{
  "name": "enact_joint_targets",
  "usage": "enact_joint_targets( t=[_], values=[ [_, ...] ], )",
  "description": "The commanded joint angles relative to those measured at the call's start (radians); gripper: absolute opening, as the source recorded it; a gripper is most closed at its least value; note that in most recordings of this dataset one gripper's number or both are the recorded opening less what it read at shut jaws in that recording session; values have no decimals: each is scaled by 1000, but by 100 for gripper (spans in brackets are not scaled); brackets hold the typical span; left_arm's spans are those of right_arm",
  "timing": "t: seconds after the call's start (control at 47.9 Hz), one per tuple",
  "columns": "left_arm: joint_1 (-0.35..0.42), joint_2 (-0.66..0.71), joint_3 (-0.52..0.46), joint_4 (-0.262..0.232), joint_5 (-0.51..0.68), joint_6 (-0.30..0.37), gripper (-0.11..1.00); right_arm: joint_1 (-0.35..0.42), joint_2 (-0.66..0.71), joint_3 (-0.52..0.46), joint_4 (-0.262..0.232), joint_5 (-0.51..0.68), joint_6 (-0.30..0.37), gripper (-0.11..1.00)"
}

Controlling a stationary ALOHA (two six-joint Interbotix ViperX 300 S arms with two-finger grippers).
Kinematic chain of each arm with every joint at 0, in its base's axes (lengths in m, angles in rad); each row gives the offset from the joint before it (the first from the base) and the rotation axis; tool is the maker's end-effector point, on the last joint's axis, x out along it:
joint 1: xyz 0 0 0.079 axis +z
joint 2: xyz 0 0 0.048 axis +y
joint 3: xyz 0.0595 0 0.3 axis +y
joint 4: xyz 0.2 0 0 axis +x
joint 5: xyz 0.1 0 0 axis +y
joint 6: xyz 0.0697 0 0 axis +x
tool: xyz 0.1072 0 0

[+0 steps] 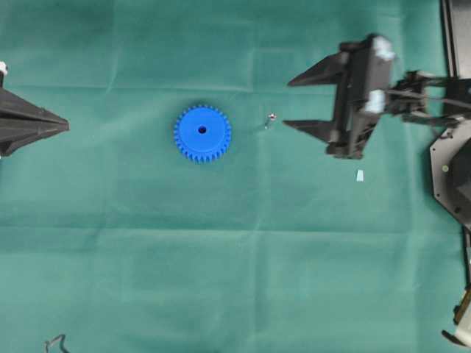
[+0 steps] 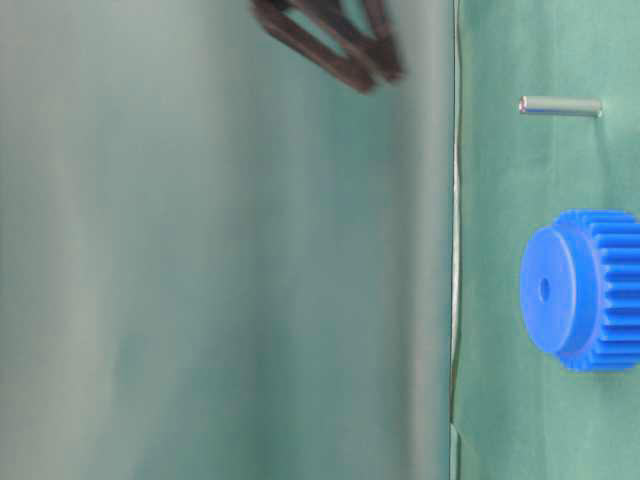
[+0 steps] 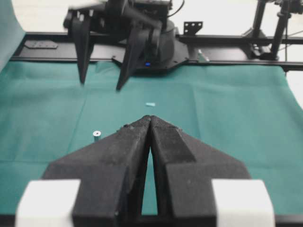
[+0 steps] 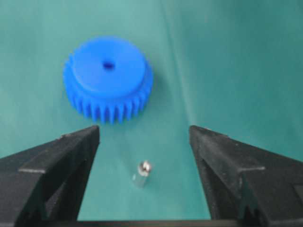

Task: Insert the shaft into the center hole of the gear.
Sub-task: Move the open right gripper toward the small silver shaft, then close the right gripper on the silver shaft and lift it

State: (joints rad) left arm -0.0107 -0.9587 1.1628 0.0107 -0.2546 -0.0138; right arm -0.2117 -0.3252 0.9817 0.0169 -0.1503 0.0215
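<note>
**Overhead exterior view: right fingers spread wide, pin standing free**

The right gripper (image 1: pixel 296 101) has its two black fingers (image 1: pixel 318 70) spread wide and empty, tips pointing left toward the pin (image 1: pixel 271 118), which stands upright on the green cloth (image 1: pixel 235 279) just off the tips. The arm behind it reaches in from the right edge. The blue gear (image 1: pixel 202 133) lies flat left of the pin, apart from it, its center hole (image 1: pixel 202 130) empty. The left gripper (image 1: pixel 66 125) sits at the left edge, fingers pressed together on nothing.

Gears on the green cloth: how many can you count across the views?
1. The blue gear lies flat mid-cloth, left of the upright shaft and the open right gripper. None appears hidden.
</note>
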Motion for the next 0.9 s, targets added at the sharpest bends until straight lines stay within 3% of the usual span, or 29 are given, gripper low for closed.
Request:
enact_joint_targets(
  t=[0.0, 0.355, 0.877],
  values=[
    [-3, 8, -25, 3, -3, -2, 0, -9, 77, -31, 12, -29, 5, 83],
    [-2, 11, -23, 2, -3, -2, 0, -28, 239, -31, 48, -106, 5, 83],
    [-2, 11, -25, 3, 28, -17, 0, -29, 287, -49, 51, -118, 5, 82]
  ],
)
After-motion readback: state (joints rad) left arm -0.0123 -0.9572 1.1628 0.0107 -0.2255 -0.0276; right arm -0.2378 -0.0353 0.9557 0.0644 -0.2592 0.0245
